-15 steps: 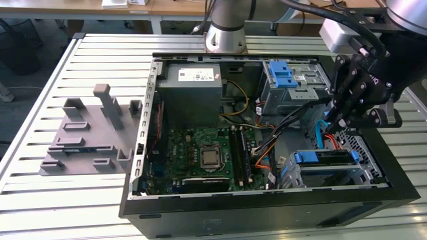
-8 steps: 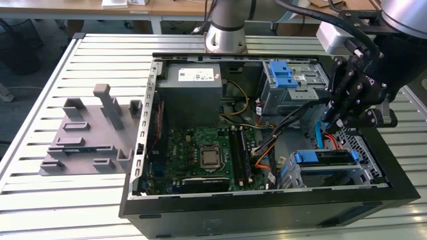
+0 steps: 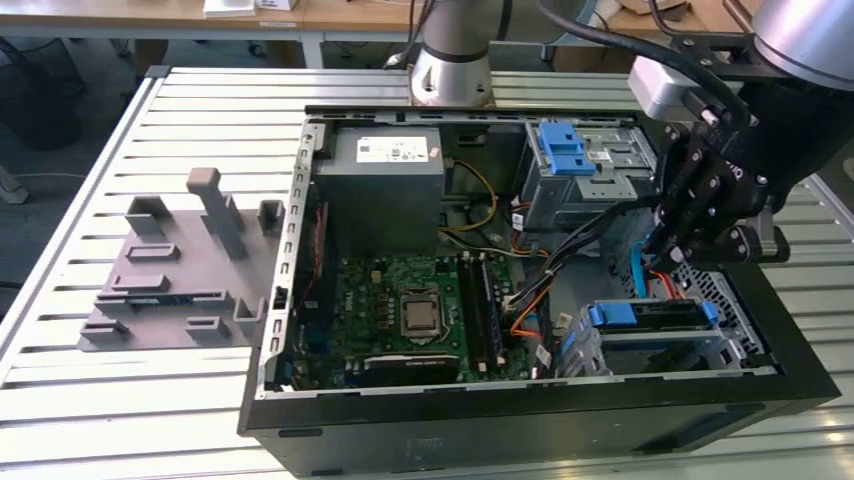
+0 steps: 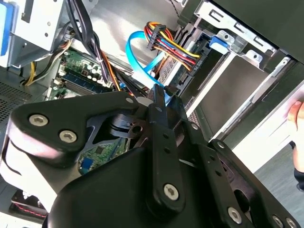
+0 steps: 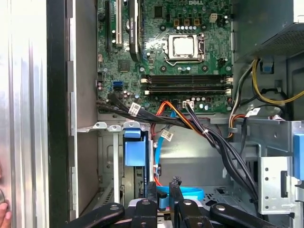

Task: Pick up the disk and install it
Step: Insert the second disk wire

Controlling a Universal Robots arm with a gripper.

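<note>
The disk [image 3: 650, 317] sits on edge in the lower drive cage at the case's front corner, on the exterior view's right, with its blue carrier frame showing. In the first wrist view the blue carrier end of the disk [image 5: 135, 151] stands in the cage slot. In the second wrist view a blue tab of the disk [image 4: 219, 42] shows at the cage mouth. My gripper [image 3: 677, 262] hangs inside the case just above and beside that cage. Its fingers [image 5: 176, 190] are a little open, and they are apart from the disk. In the second wrist view the gripper [image 4: 160, 97] points at the cables.
The open case holds a motherboard [image 3: 414, 310], a grey power supply [image 3: 387, 165], an upper drive cage with a blue bracket [image 3: 567, 150], a blue flat cable [image 4: 140, 64] and coloured wire bundles [image 5: 180, 118]. A grey fixture [image 3: 180, 265] lies beside the case. A hand [image 4: 297, 116] shows outside the case.
</note>
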